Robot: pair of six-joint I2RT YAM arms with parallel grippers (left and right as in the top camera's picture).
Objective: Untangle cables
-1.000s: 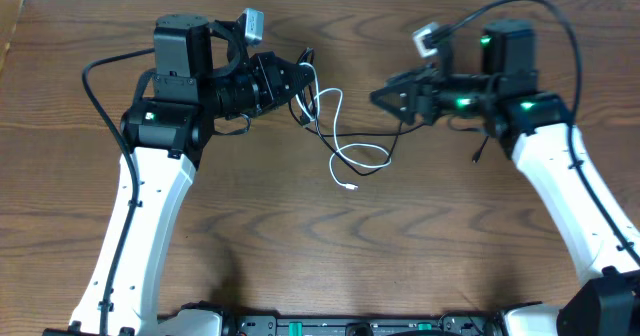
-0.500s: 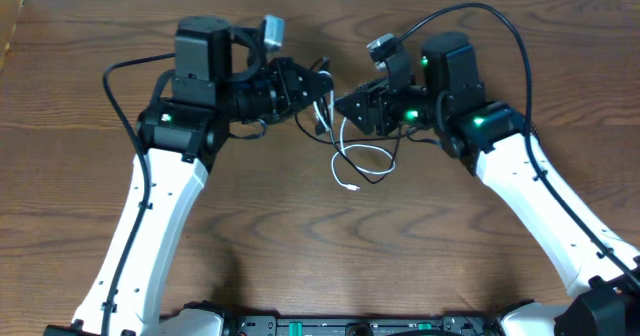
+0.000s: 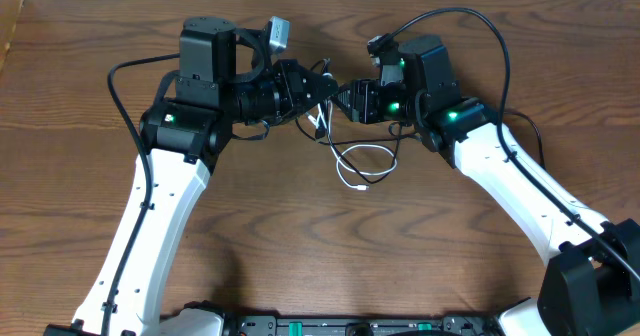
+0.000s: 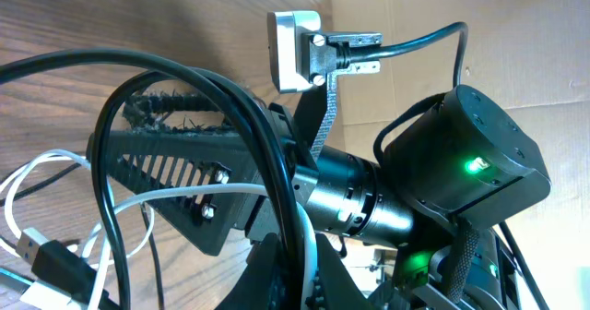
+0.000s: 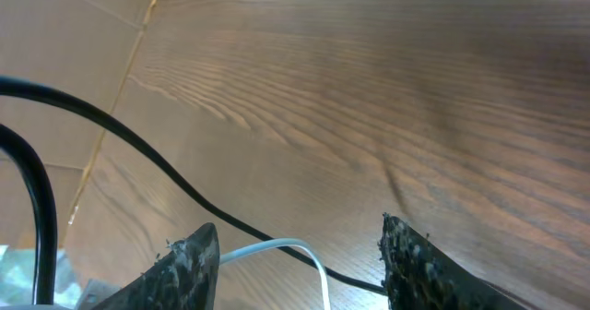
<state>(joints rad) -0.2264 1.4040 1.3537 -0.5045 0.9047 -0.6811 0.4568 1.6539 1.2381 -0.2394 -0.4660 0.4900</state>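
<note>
The cables hang in a tangle between my two grippers: a white cable point(image 3: 343, 168) loops down onto the table and a thin black cable point(image 3: 380, 173) runs through it. My left gripper point(image 3: 322, 86) is shut on the black and white cables point(image 4: 249, 125) and holds them above the table; a plug end point(image 4: 55, 259) dangles beside it. My right gripper point(image 3: 346, 98) is open, tip to tip with the left one. In the right wrist view the white cable point(image 5: 295, 247) arches between its open fingers point(image 5: 300, 264) and the black cable point(image 5: 166, 176) crosses behind, touching neither finger.
The wooden table point(image 3: 300, 246) stretches toward the front. A cardboard wall point(image 5: 55, 89) borders the table's left edge. Thick black arm cables point(image 3: 110, 76) arc beside each arm. My right gripper's open fingers point(image 4: 115, 125) fill the left wrist view.
My right arm swung left across the table until its open gripper met the left gripper. The left gripper shifted slightly right, and the cable loops bunched up beneath them.
</note>
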